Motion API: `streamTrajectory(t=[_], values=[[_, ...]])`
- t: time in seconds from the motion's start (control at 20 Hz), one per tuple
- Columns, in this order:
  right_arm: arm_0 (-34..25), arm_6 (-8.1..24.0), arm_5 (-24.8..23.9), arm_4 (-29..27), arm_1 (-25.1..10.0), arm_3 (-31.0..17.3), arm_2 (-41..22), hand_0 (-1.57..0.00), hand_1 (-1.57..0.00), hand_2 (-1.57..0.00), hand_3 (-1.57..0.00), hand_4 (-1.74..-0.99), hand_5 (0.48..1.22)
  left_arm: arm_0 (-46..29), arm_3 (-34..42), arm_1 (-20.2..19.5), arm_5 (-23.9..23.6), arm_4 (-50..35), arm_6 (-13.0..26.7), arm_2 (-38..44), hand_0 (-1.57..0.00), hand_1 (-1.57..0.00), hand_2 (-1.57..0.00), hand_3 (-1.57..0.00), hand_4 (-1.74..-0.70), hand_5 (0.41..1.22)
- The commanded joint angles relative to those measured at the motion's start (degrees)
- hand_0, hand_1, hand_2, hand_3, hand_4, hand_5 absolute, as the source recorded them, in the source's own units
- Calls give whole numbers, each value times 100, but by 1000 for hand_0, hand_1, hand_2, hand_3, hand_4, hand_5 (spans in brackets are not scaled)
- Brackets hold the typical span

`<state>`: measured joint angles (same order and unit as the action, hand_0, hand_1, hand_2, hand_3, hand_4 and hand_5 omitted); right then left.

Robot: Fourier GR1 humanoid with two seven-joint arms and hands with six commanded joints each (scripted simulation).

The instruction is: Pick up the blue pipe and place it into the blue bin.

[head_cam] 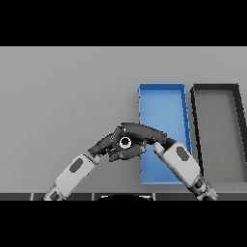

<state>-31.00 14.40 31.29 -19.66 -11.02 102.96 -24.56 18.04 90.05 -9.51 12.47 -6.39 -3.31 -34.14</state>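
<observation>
Grey worktop (62, 91); blue bin (161, 99) beside dark bin (217, 130). Both hands meet at the blue bin's left edge. Right hand (142, 132), left hand (103, 144): finger state cannot tell. Blue pipe not discernible.

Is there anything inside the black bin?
No, the black bin beside the blue bin shows only its bare grey floor.
</observation>
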Motion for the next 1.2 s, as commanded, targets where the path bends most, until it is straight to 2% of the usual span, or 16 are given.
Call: streamTrajectory(t=[0.0, 0.05, 0.15, 0.25, 0.3, 0.4, 0.55, 0.7, 0.8, 0.85, 1.0, 1.05, 1.1, 1.15], values=[[-15, 96, -41, -87, 30, 33, -31, -1533, -1533, -1533, -1520, -1474, 1166, 45, -51, -16, 19, 10, -49, -2, -1426, -1220, -1350, -531, -1637, 1219], [-101, 192, -48, -135, 8, -24, 17, -1540, -1541, -1541, -1530, -1477, 1177, 80, -62, -3, 27, 76, -26, -36, -1407, -1190, -1242, -518, -1544, 1219], [-56, 162, -55, 21, 45, 78, -83, -1551, -1552, -1552, -1545, -1480, 1193, 63, -43, -109, 276, 92, -13, -27, -979, -802, -819, -332, -1343, 1220], [-61, 178, -67, 62, 59, 49, -78, -1558, -1559, -1559, -1554, -1481, 1203, 83, -93, -141, 532, 179, 30, 7, -626, -513, -524, -212, -1179, 1213], [-48, 189, -122, 65, 78, 76, -89, -1561, -1561, -1561, -1558, -1482, 1206, 73, -65, -169, 569, 245, 12, 28, -501, -410, -419, -170, -1110, 1184], [-80, 149, -163, -99, 18, 107, -12, -1565, -1565, -1565, -1562, -1483, 1212, 88, -73, -196, 563, 442, -123, 125, -320, -262, -268, -108, -995, 1042], [-42, 218, -155, -107, 71, 82, -63, -1568, -1568, -1568, -1567, -1484, 1216, 62, -209, -98, 455, 624, 89, 120, -163, -134, -137, -55, -880, 842], [-45, 239, -212, -76, 64, 166, -83, -1569, -1569, -1569, -1569, -1485, 1219, 102, -176, -115, 380, 668, 82, 158, -83, -68, -69, -28, -826, 719], [-108, 332, -240, -45, 122, 88, -53, -1570, -1570, -1570, -1570, -1485, 1219, 94, -237, -67, 400, 588, 96, 174, -53, -43, -44, -17, -830, 659], [-49, 260, -217, 12, 109, 96, -52, -1570, -1570, -1570, -1570, -1487, 1220, 12, -226, -57, 374, 527, 94, 198, -42, -34, -35, -14, -842, 636], [-43, 243, -268, -137, 116, 110, 47, -1571, -1571, -1571, -1570, -1491, 1220, -56, -149, -52, 297, 391, 682, 241, -21, -17, -17, -7, -873, 612], [-157, 431, -341, -350, 194, 41, 89, -1571, -1571, -1571, -1571, -1492, 1220, -52, -123, -29, 266, 369, 754, 254, -17, -13, -14, -5, -880, 605], [-120, 550, -318, -695, 181, 96, 165, -1571, -1571, -1571, -1571, -1492, 1221, -115, -57, -50, 239, 412, 662, 223, -13, -11, -11, -4, -881, 593], [-212, 788, -407, -1140, 255, 61, 243, -1571, -1571, -1571, -1571, -1492, 1221, -83, -85, -72, 259, 428, 768, 218, -10, -8, -8, -3, -878, 572]])
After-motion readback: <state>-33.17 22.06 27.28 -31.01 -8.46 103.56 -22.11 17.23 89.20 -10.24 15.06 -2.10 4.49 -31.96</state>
